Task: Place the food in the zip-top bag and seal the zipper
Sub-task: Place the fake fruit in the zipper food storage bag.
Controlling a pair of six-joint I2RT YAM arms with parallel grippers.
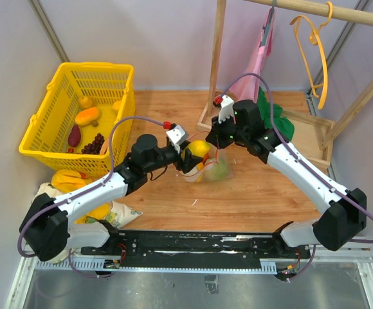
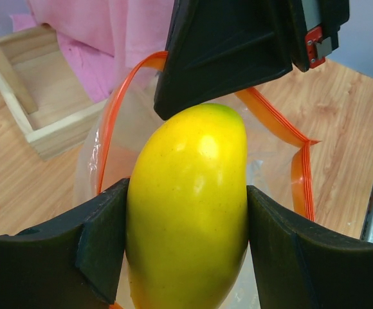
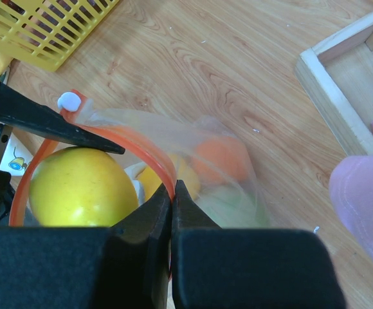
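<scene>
My left hand (image 1: 188, 156) is gripping a yellow toy mango (image 2: 186, 193), right in the open mouth of the zip-top bag (image 3: 238, 193). My right hand (image 3: 172, 196) is pinched tight on the orange zipper (image 3: 141, 145) at the rim. An orange toy fruit (image 3: 222, 158) lies inside the bag. The bag sits in the middle of the table (image 3: 225, 77), with the yellow basket (image 1: 44, 119) at ten o'clock from it.

Right fingers (image 3: 146, 222) pinching orange-red zipper (image 3: 145, 149), yellow fruit (image 3: 82, 187) at bag (image 3: 235, 193) mouth

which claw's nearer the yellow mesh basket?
Left. The left claw holds the yellow toy mango right of the yellow plastic mesh basket; the right claw pinches the orange-red plastic zipper strip farther right.
</scene>
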